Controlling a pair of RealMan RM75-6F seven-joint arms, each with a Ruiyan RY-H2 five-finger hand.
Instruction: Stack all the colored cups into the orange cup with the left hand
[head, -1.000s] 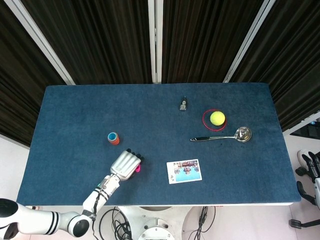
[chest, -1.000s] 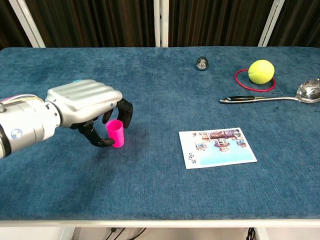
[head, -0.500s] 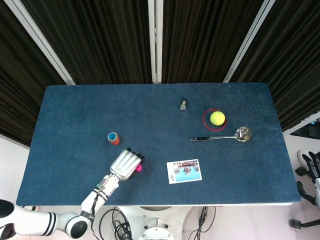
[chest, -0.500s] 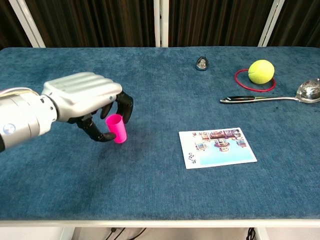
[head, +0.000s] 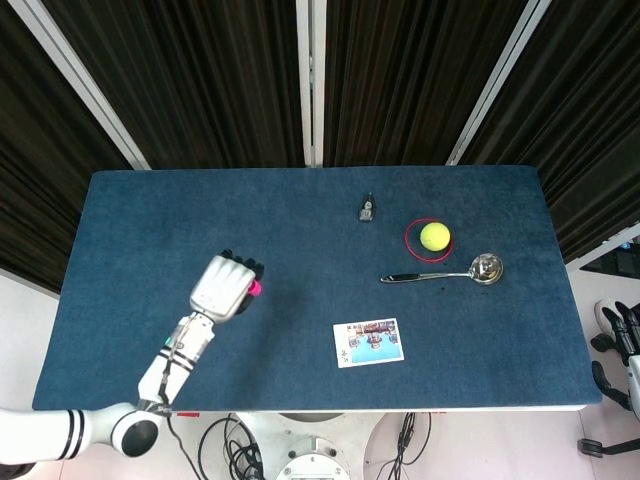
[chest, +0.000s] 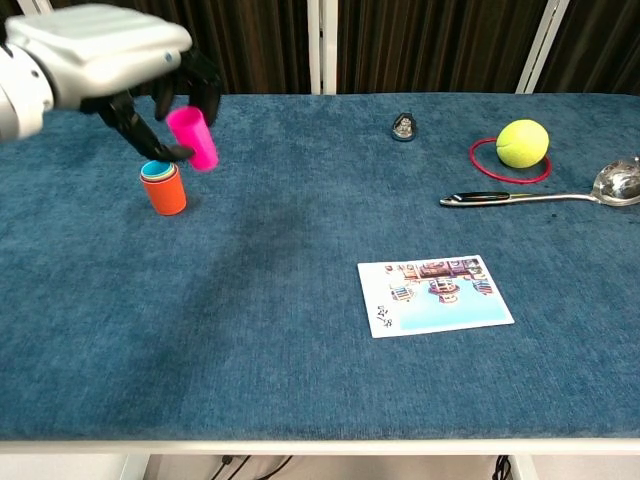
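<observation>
My left hand is lifted above the table's left side and pinches a pink cup between thumb and fingers, tilted. Just below and left of the pink cup stands the orange cup, with a blue-rimmed cup nested inside it. In the head view the left hand covers the orange cup, and only the pink cup peeks out at its right. My right hand hangs off the table's right edge, partly cut off, fingers apart and holding nothing.
A picture card lies front of centre on the blue cloth table. A tennis ball sits in a red ring at the back right, with a metal spoon in front of it. A small metal object lies at the back.
My left hand lifted the pink cup off the cloth and carried it up, away from the front edge and left, to just above the orange cup. The right hand has not moved.
</observation>
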